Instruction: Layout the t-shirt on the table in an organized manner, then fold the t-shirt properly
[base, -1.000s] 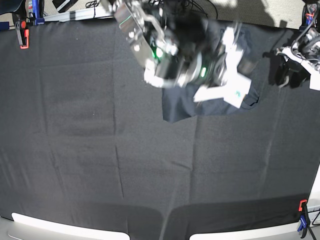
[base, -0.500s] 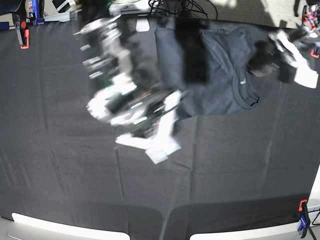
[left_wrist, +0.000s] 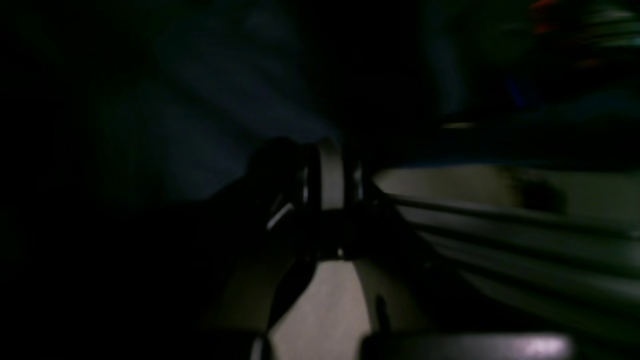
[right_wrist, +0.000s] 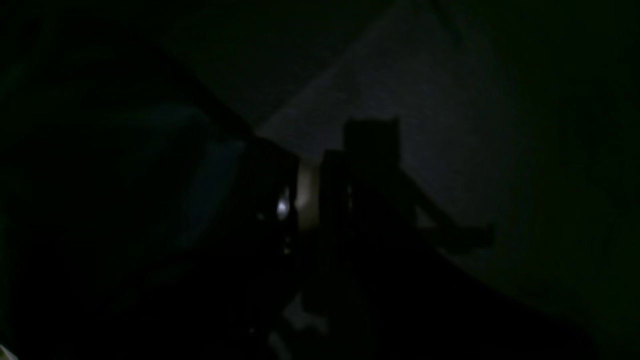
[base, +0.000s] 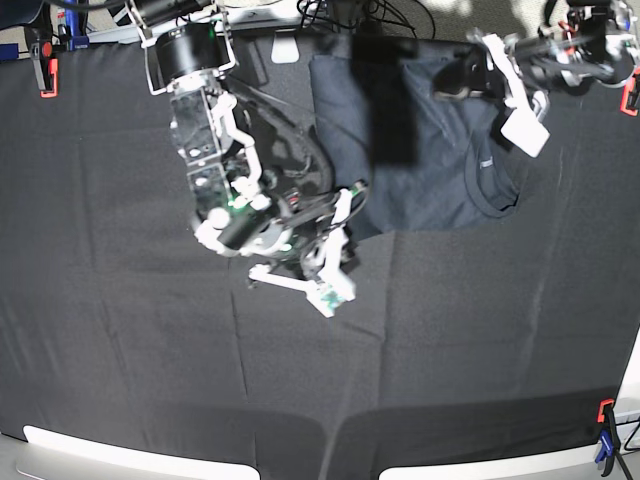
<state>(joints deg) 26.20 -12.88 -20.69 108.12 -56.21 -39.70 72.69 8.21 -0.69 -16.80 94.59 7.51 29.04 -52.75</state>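
The dark slate-blue cotton t-shirt (base: 430, 150) lies bunched at about one o'clock on the black cloth-covered table (base: 120, 350). The right gripper (base: 335, 250) hovers near the shirt's seven o'clock corner, the left gripper (base: 480, 75) over its upper edge. Both pincers are together; both wrist views are dark.

The table (base: 120, 330) is viewed from high above its near edge by the base view. Close, dark, blurred views are given by both wrist cameras; black cloth and the blue shirt are shared.

right end effector (base: 335, 235): swung left off t-shirt (base: 430, 150) | left end effector (base: 470, 80): moved onto shirt
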